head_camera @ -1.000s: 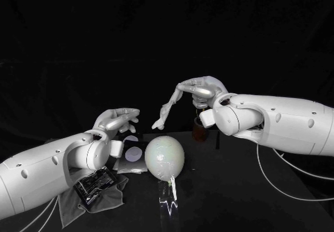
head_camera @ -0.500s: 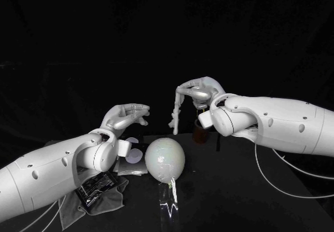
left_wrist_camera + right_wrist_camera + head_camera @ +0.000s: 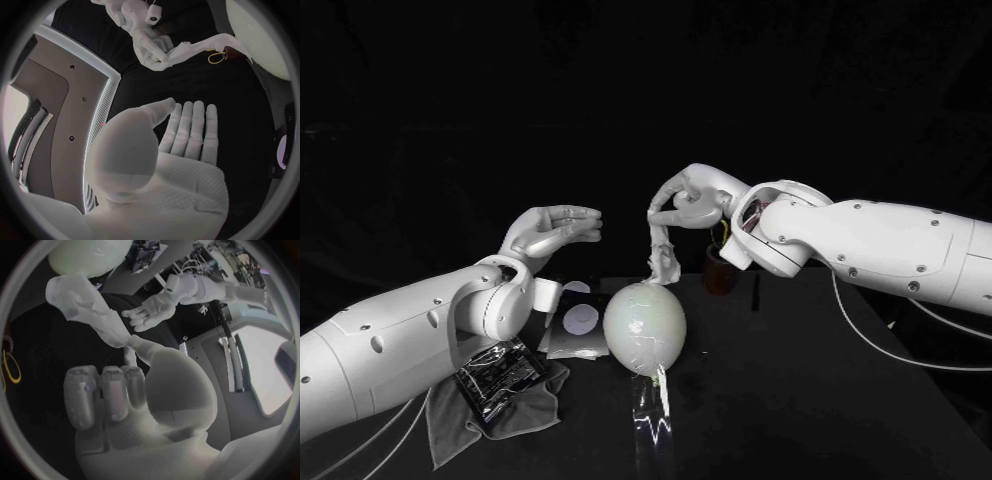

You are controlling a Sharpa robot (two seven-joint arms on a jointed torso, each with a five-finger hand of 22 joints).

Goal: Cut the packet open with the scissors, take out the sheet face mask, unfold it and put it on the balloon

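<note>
The right robot hand (image 3: 687,203) pinches the top of the sheet mask (image 3: 659,255) between thumb and fingers. The mask hangs straight down from it as a narrow, bunched strip that has not been spread out. Holding it high by one end probably lets its own weight pull the folds loose. It also lines the mask up over the balloon (image 3: 643,328), which lies on the worktop (image 3: 790,400) directly below this robot hand. The strip's lower end reaches the balloon's top, but I cannot tell whether it rests there.

The left robot hand (image 3: 553,230) is raised level with the mask and well to its side. Its palm is bare and its fingers are loosely apart, holding nothing. It seems placed to catch the free end and help pull the sheet open.

Below the left robot hand lies a silvery flat packet (image 3: 574,330), just beside the balloon. A dark glossy pack (image 3: 495,375) sits on a grey cloth (image 3: 502,415) nearer the robot.

Counted: one mask, one balloon, one silvery packet, one dark pack, one cloth and two robot hands.
</note>
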